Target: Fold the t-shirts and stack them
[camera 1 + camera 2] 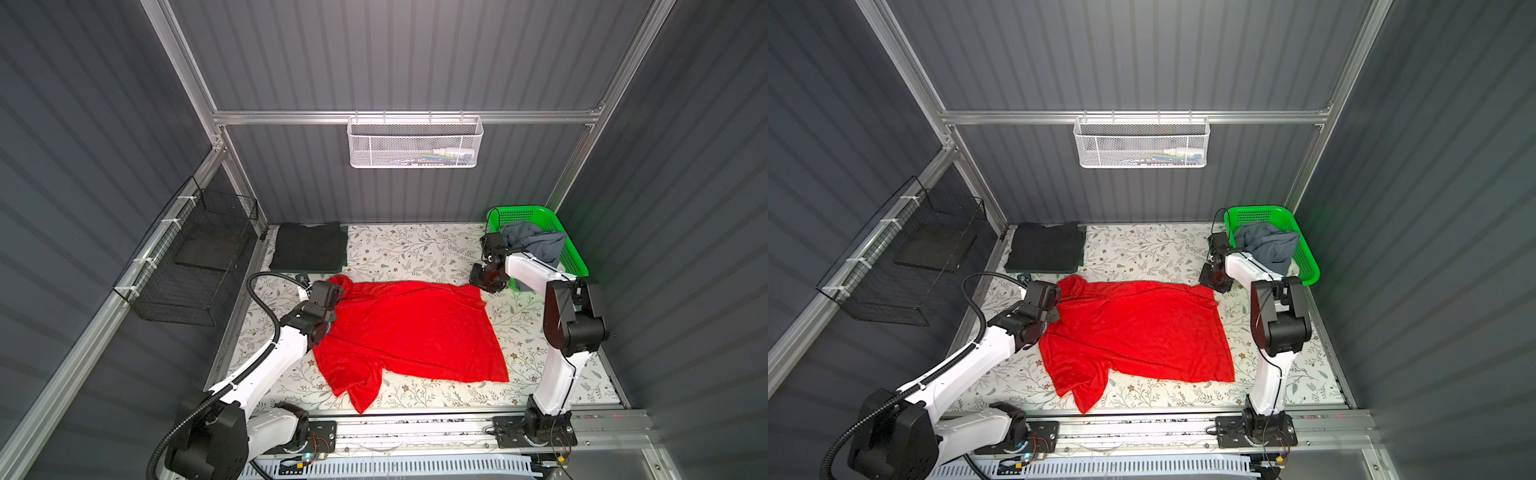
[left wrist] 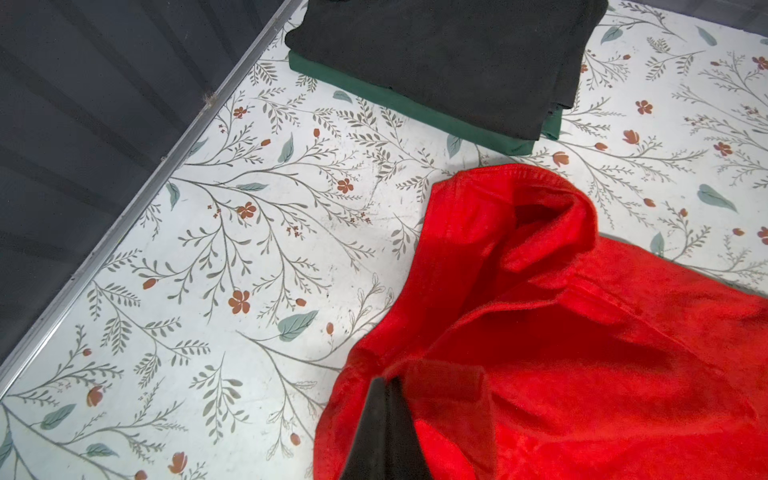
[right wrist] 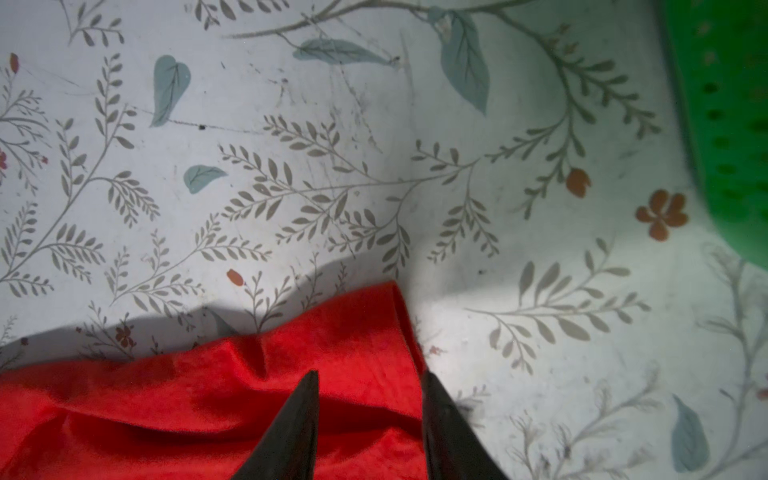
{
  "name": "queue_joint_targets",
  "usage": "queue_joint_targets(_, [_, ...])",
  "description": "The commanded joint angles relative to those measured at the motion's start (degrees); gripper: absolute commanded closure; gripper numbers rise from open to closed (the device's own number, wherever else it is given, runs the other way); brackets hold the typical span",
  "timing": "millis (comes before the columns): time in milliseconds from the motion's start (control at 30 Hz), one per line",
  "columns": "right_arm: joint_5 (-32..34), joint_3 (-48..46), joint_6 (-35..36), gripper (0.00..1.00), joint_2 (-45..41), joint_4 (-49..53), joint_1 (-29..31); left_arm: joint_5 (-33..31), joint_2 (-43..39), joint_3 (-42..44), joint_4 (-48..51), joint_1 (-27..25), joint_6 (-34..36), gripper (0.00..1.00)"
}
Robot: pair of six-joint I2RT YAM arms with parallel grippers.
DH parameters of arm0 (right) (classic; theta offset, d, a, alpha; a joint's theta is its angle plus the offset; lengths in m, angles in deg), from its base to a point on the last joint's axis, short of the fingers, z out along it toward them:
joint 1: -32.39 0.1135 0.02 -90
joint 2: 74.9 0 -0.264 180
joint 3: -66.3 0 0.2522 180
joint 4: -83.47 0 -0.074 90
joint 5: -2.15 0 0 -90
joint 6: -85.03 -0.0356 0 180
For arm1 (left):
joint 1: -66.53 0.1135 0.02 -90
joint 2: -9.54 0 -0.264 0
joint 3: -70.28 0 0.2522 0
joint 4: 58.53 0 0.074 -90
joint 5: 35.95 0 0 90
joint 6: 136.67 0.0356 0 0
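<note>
**Both top views.** Centre of frame: red t-shirt (image 1: 411, 332), spread mostly flat on the floral desk (image 1: 415, 249), not yet folded. Its lower-left part is bunched and trails to a point toward the bottom edge. Its upper-left corner is humped.
Upper left of the desk, against the back wall: folded stack (image 1: 309, 248), dark and square. That part looks done.
Right of centre: grey-blue t-shirt (image 1: 536, 245), crumpled in the green basket (image 1: 575, 253), unfolded.
Judgement: two shirts folded, one at the flattening stage, one waiting. Roughly half way.
The left gripper (image 1: 334, 291) is on the red shirt's upper-left corner. The right gripper (image 1: 483, 286) is at its upper-right corner, just beside the basket.

**Left wrist.** The left gripper (image 2: 384, 419) is clenched, tips together, with a ridge of red cloth pinched at them. The cloth looks thick and napped, almost fleecy, and its stitched hem is rolled into a hood-like hump. The stack beyond shows two layers: black piece (image 2: 449, 54) on top, dark green one (image 2: 415, 112) beneath. Their edges are crisp but not flush.

**Right wrist.** The right gripper (image 3: 370, 415) is released. Its fingers stand apart, and the red corner lies slack under and between them with nothing pinched. The corner is rumpled, its hem turned. The desk surface is matt and scuffed, printed with grey leaves and small orange flowers. The basket's perforated plastic wall (image 3: 723, 124) is near, blurred.
</note>
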Motion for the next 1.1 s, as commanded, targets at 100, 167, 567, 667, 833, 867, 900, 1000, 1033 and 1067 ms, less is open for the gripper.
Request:
queue_joint_targets(100, [-0.5,1.4,0.5,0.62,1.3,1.9,-1.0,2.9,-0.1,0.5,-1.0,1.5,0.4,1.00])
queue_joint_targets(167, [-1.1,1.9,0.5,0.64,1.4,2.0,-1.0,3.3,0.2,0.7,-1.3,1.6,0.5,1.00])
queue_joint_targets(567, [-2.7,1.0,0.2,0.67,2.8,1.7,-1.0,3.7,0.3,0.7,-1.5,2.5,1.5,1.00])
queue_joint_targets(667, [-4.0,0.4,0.1,0.67,2.9,0.9,-0.9,4.1,0.5,0.7,-1.6,2.6,1.7,1.00])
queue_joint_targets(833, [-5.0,-0.2,0.3,0.69,3.2,0.5,-0.6,4.7,1.1,0.4,-1.8,2.7,1.7,1.00])
queue_joint_targets(867, [-4.8,-0.3,0.3,0.70,3.2,0.3,-0.6,4.8,1.3,0.3,-1.8,2.8,1.7,1.00])
queue_joint_targets(900, [-4.7,-0.2,0.4,0.73,3.2,0.3,-0.6,4.9,1.4,0.2,-1.7,2.8,1.8,1.00])
queue_joint_targets(1000, [-4.0,0.5,0.8,0.83,3.6,0.9,-0.6,5.0,1.5,0.1,-1.8,2.9,2.0,1.00])
queue_joint_targets(1033, [-3.4,0.9,0.9,0.86,3.9,1.3,-0.6,5.0,1.5,0.1,-1.8,2.9,2.0,1.00])
queue_joint_targets(1067, [-3.2,1.0,1.1,0.89,4.1,1.3,-0.6,5.1,1.4,0.0,-1.8,2.9,2.0,1.00])
